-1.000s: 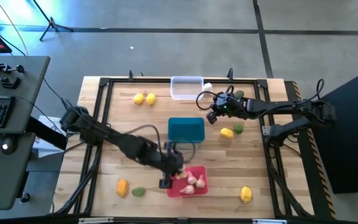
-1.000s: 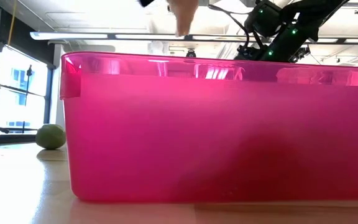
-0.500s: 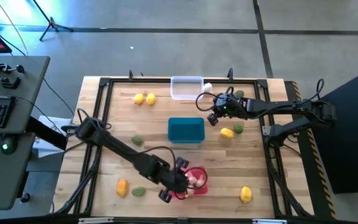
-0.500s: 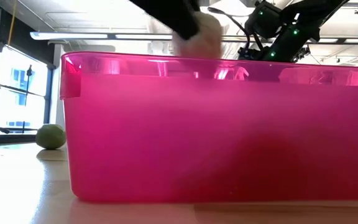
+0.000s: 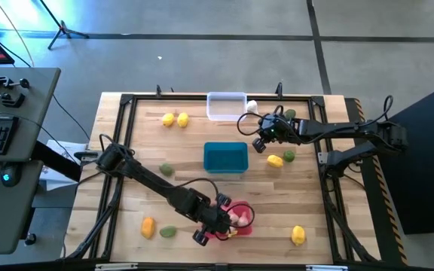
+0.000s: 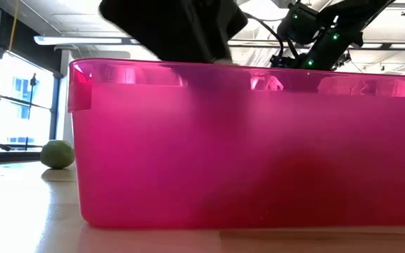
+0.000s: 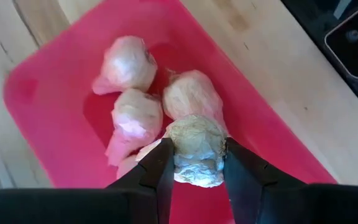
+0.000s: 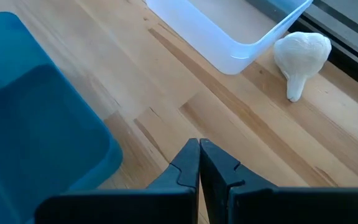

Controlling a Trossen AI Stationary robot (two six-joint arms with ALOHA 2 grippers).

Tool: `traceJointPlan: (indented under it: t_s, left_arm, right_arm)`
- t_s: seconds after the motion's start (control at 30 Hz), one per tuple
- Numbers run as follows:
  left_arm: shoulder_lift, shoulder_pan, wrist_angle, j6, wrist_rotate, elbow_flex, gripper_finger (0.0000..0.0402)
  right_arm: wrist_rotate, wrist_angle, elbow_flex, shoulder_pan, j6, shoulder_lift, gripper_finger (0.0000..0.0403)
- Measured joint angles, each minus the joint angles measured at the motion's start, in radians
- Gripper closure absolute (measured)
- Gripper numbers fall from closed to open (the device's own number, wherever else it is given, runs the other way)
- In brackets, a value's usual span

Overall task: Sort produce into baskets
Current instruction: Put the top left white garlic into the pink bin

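Note:
The red basket (image 5: 241,226) stands near the table's front edge and holds four whitish-pink garlic bulbs (image 7: 135,118). My left gripper (image 5: 227,217) reaches down into it, shut on another garlic bulb (image 7: 196,148). In the low view the red basket's wall (image 6: 245,147) hides the bulb, and only the gripper's dark body (image 6: 174,28) shows above the rim. My right gripper (image 5: 256,143) hangs shut and empty above the table, between the teal basket (image 5: 225,157) and the clear basket (image 5: 226,105). My left gripper pinches the garlic bulb's two opposite sides (image 7: 178,155) between its two fingers (image 7: 161,171). The fingers slant down into the red basket from the table's left. The bulb sits just above the bulbs lying in the basket; whether it touches them I cannot tell.
Loose produce lies around: two yellow pieces (image 5: 175,119) far left, green (image 5: 167,170), orange (image 5: 148,226) and green (image 5: 169,232) near left, yellow (image 5: 297,235) near right, yellow (image 5: 275,159) and green (image 5: 288,154) by the right arm. A garlic bulb (image 8: 300,53) rests beside the clear basket.
My left gripper has come down and toward the table's near edge, rolling about its own line, and has carried the garlic bulb from above the red basket's left rim down inside the basket. It stays shut on the bulb.

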Motion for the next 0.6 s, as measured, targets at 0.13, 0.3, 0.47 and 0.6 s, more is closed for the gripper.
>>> traceJointPlan:
  t_s: [0.13,0.3,0.47,0.6]
  left_arm:
    - [0.009,0.007,0.005,0.000,0.016,0.001,0.0286]
    - [0.020,0.022,0.008,-0.079,0.037,0.000,0.0254]
    - [0.020,0.035,0.003,-0.143,0.036,0.000,0.0219]
    - [0.020,0.035,-0.008,-0.155,0.035,0.000,0.0199]
  right_arm:
    - [0.000,-0.002,0.000,0.000,-0.002,0.000,0.0403]
    - [0.000,-0.003,0.000,0.000,-0.023,0.000,0.0403]
    - [0.000,-0.003,0.000,0.000,-0.023,0.000,0.0403]
    - [0.000,-0.003,0.000,0.000,-0.026,0.000,0.0403]
